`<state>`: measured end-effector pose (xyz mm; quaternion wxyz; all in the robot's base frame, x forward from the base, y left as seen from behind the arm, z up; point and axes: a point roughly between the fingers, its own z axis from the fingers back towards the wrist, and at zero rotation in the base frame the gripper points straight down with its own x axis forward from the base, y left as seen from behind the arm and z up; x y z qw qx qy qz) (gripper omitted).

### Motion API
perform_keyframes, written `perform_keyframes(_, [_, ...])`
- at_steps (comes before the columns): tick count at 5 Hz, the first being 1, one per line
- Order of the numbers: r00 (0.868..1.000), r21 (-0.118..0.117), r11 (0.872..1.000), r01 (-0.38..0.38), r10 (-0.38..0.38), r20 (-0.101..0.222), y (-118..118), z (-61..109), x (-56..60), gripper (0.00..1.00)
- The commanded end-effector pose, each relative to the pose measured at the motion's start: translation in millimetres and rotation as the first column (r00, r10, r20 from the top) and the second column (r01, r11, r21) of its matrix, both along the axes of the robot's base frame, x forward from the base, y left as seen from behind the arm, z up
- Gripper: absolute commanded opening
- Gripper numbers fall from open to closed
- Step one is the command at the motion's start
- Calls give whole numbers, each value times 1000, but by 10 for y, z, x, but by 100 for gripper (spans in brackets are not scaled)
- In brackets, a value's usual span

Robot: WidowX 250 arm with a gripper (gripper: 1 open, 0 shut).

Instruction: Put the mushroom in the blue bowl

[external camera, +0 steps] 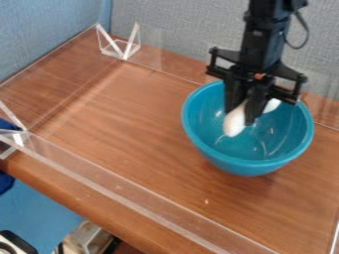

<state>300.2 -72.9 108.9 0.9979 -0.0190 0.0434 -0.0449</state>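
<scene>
The blue bowl (248, 127) stands on the right half of the wooden table, large and glossy teal. My gripper (244, 111) hangs straight down into its mouth, fingers shut on the mushroom (236, 120), whose cream-white stem shows below the fingertips, well above the bowl's inner floor. Another white part of the mushroom shows to the right of the dark fingers. The black arm rises out of the top edge of the view.
Low clear acrylic walls (93, 174) fence the wooden tabletop (106, 104). A clear triangular bracket (121, 44) stands at the far left corner. A blue wall lies behind, and a blue object (7, 127) sits at the left edge.
</scene>
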Motion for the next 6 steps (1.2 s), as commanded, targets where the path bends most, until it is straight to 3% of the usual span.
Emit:
perform_keyframes(1, [998, -13, 1000, -9, 10, 64, 47, 118, 59, 0])
perform_keyframes(5, [1000, -1, 1000, -10, 10, 1, 91, -379, 189, 0])
perform_keyframes(6, [1000, -5, 1000, -11, 11, -3, 81, -384, 203, 100])
